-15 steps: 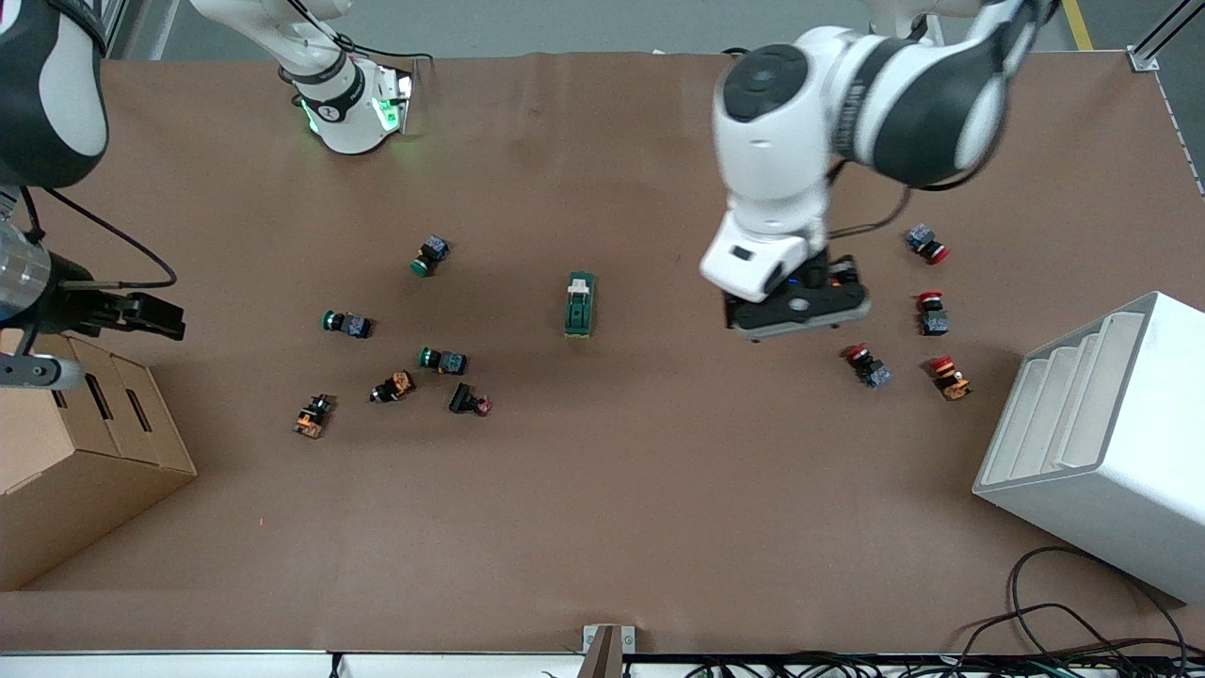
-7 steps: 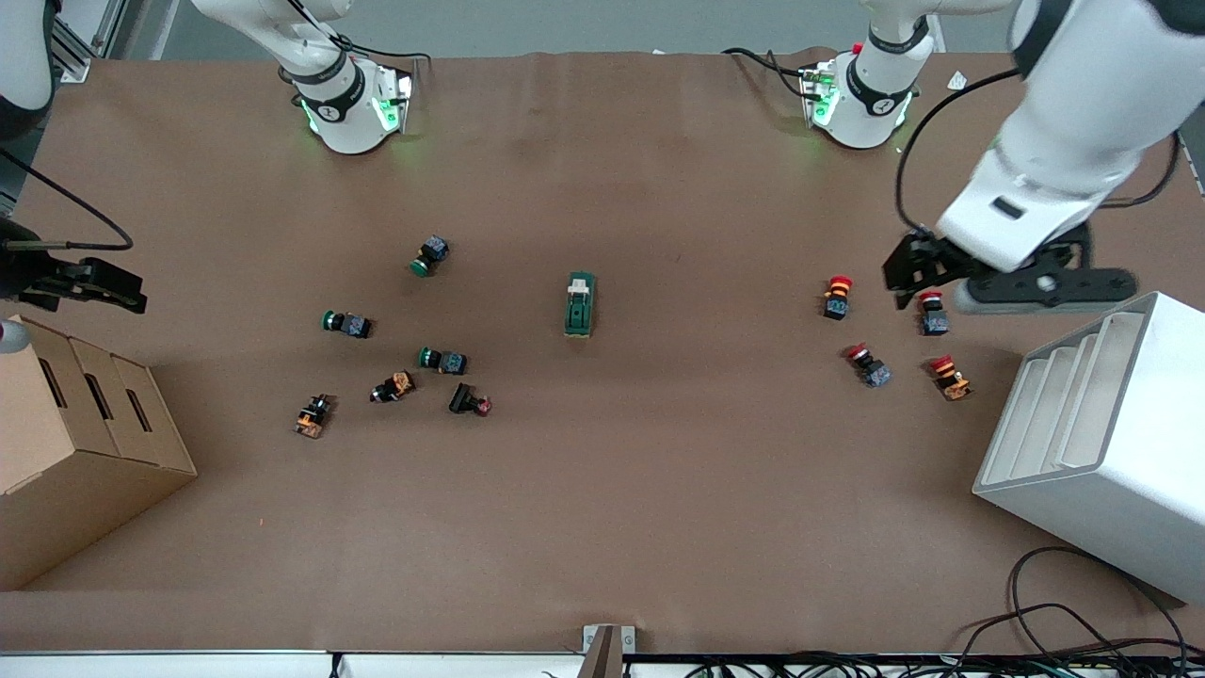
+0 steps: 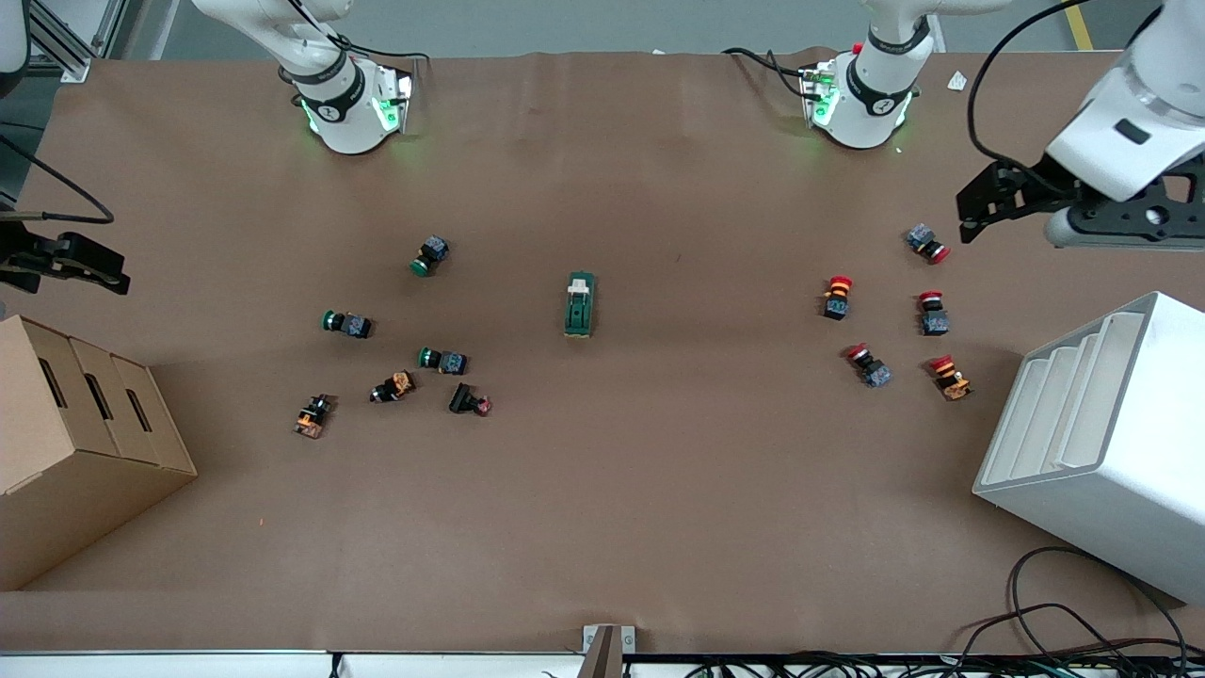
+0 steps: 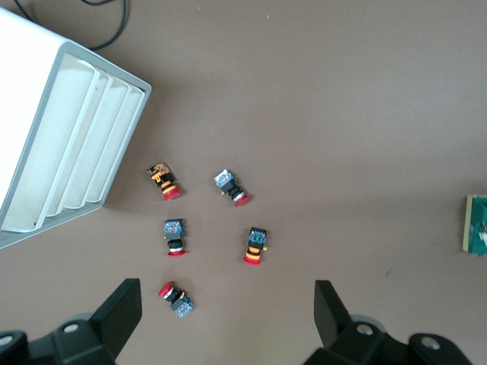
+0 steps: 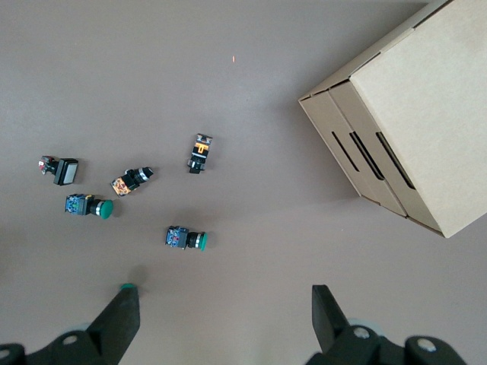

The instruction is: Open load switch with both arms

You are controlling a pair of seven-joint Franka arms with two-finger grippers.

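The load switch (image 3: 580,304), a dark-green block with a white lever on top, lies alone mid-table, with only its edge showing in the left wrist view (image 4: 477,225). My left gripper (image 3: 984,202) hangs open and empty in the air over the left arm's end of the table, above a group of red push buttons (image 4: 256,245). Its fingers (image 4: 122,312) stand wide apart. My right gripper (image 3: 104,266) is open and empty too, up over the table's edge at the right arm's end. Its fingers (image 5: 329,313) frame bare table, and the load switch is out of the right wrist view.
Several red push buttons (image 3: 836,296) lie toward the left arm's end, beside a white slotted rack (image 3: 1101,443). Green, orange and black push buttons (image 3: 442,359) are scattered toward the right arm's end, near a cardboard box (image 3: 75,443). Cables (image 3: 1083,621) trail at the table's near corner.
The left arm has swung away from over the red buttons near mid-table toward its own end, uncovering one red button. The right gripper has drawn back toward the table's edge.
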